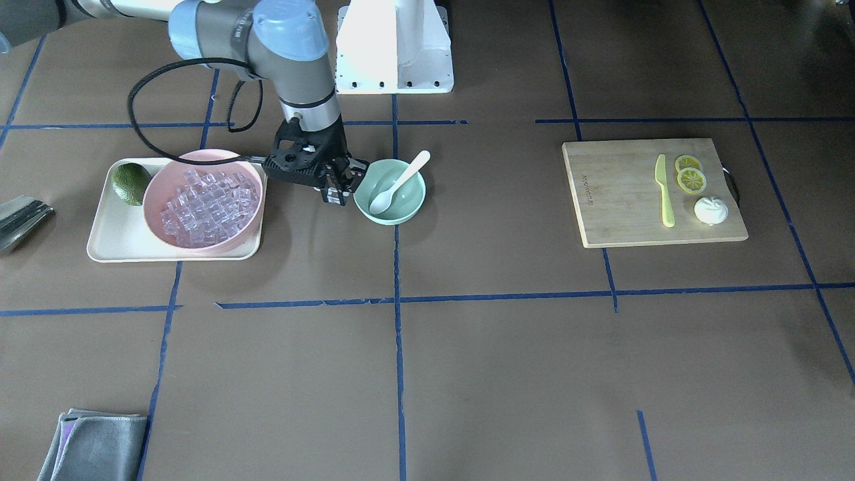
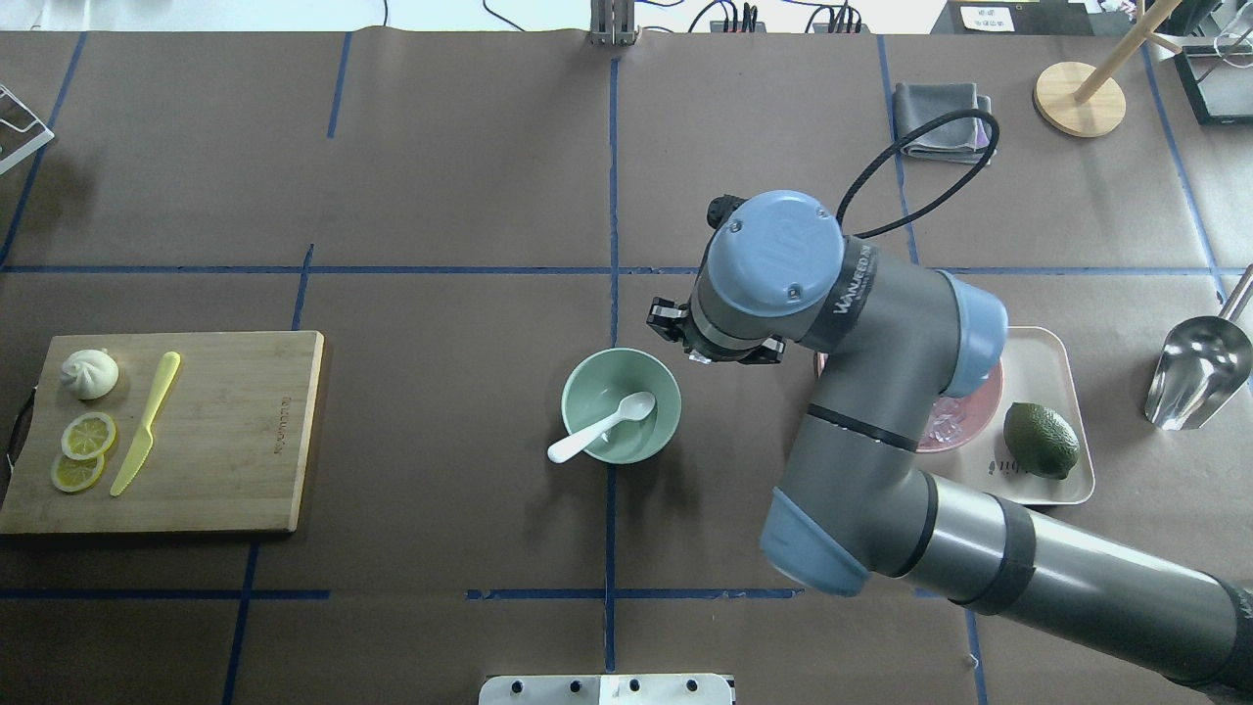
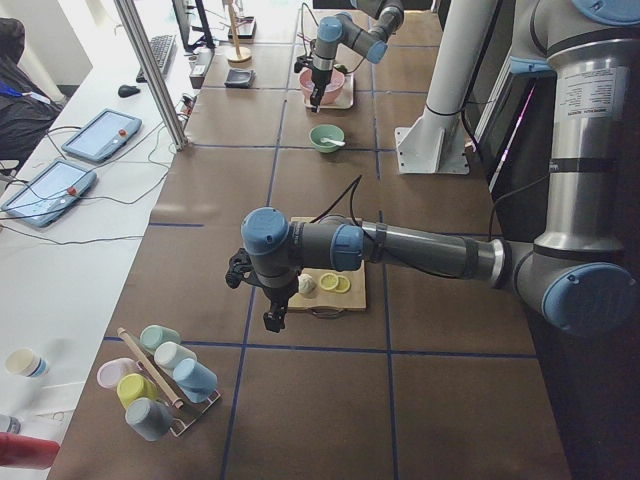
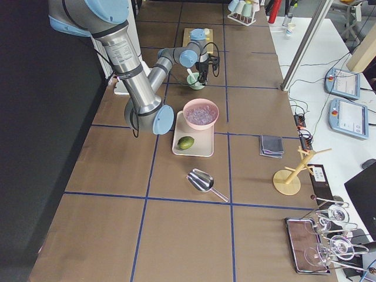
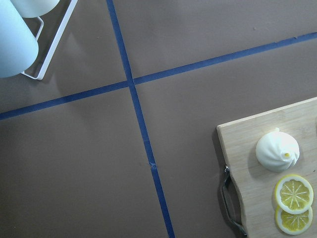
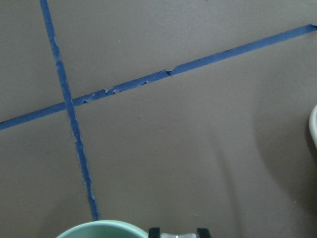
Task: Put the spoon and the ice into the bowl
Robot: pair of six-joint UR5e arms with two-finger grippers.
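The white spoon (image 1: pixel 399 184) lies in the mint-green bowl (image 1: pixel 413 199), scoop down and handle over the far rim; it also shows in the overhead view (image 2: pixel 602 428). The ice (image 1: pixel 204 204) fills the pink bowl (image 1: pixel 155 190) on the tray. My right gripper (image 1: pixel 337 194) hangs between the pink bowl and the mint bowl, right beside the mint bowl's rim (image 6: pixel 104 229). In the right wrist view its fingertips (image 6: pixel 154 231) are closed on a small glassy cube. My left gripper (image 3: pixel 268 318) hovers by the cutting board's end; it is open.
A cream tray (image 1: pixel 107 240) holds the pink bowl and an avocado (image 1: pixel 130 182). A cutting board (image 1: pixel 621 200) carries a yellow knife (image 1: pixel 664 190), lemon slices and a bun. A metal scoop (image 2: pixel 1199 367) and a grey cloth (image 1: pixel 93 444) lie near the edges.
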